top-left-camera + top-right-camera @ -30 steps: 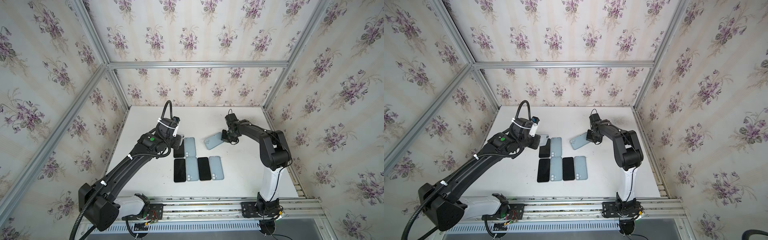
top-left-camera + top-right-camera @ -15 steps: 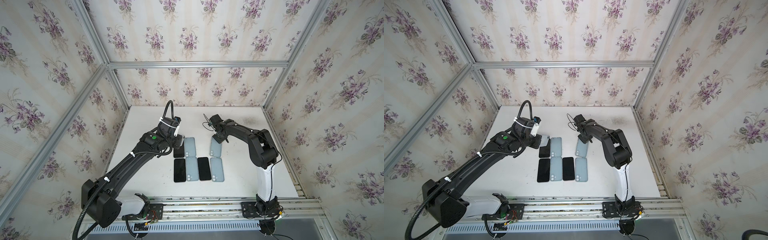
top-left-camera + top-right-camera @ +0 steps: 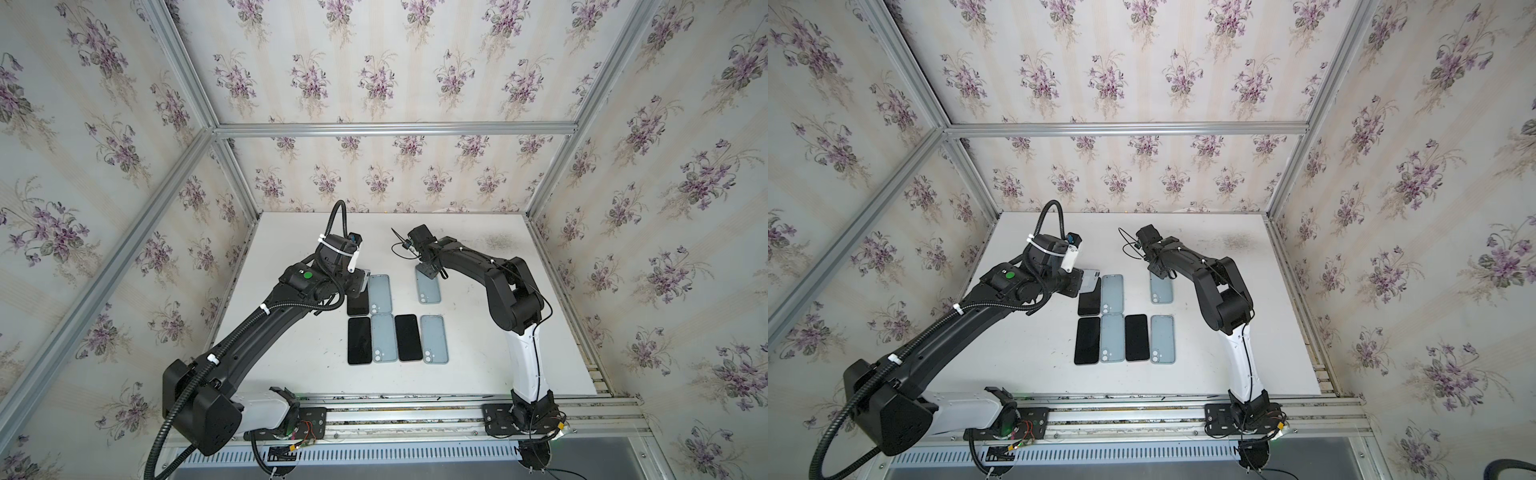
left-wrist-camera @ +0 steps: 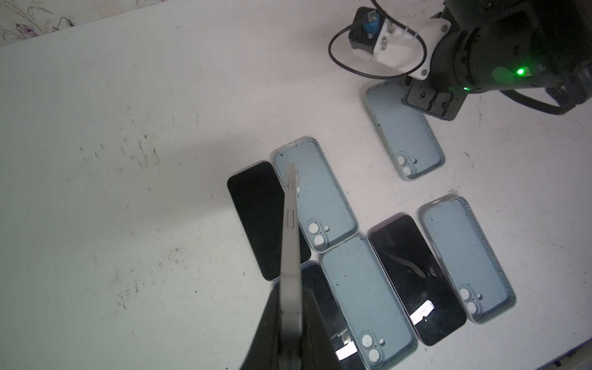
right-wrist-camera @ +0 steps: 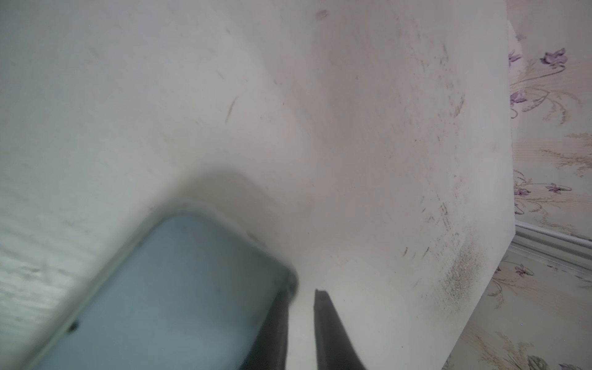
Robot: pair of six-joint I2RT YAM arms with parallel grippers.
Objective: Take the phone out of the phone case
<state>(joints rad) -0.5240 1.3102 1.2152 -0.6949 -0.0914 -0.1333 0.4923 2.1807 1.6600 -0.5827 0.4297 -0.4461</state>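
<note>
The white table (image 3: 291, 237) is the biggest thing here, and both my arms reach over it. Phones and empty cases lie flat on it, side by side. All of them have their long sides running from the back wall toward my bases. The near row is full: phone, case, phone, case. The far row has a black phone (image 3: 358, 302), then a blue case (image 3: 380, 294), then a bare gap, then a lone case (image 3: 429, 289).

My left gripper (image 4: 290, 299) is squeezed tight on the grey phone (image 4: 290, 224), the one this job is about. It is out of its case and up in the air, over the left end of the far row. I hold it by one end. Its thin edge faces my wrist camera, and its long side points straight out from my fingers.

My right gripper (image 5: 301, 304) sits low at the back end of the lone case. Its two fingers are a little apart. I see only table between them, so it holds nothing. The corner of the case is just beside one finger (image 5: 275, 323).

I think the grey phone belongs in the bare gap. That gap lies to the right of my left gripper, just past the blue case. My left arm has the phone, so it should be the one to go. I would have to turn the phone flat and line up its long side with the others. My right gripper is very near that gap, so it could get in the way.
</note>
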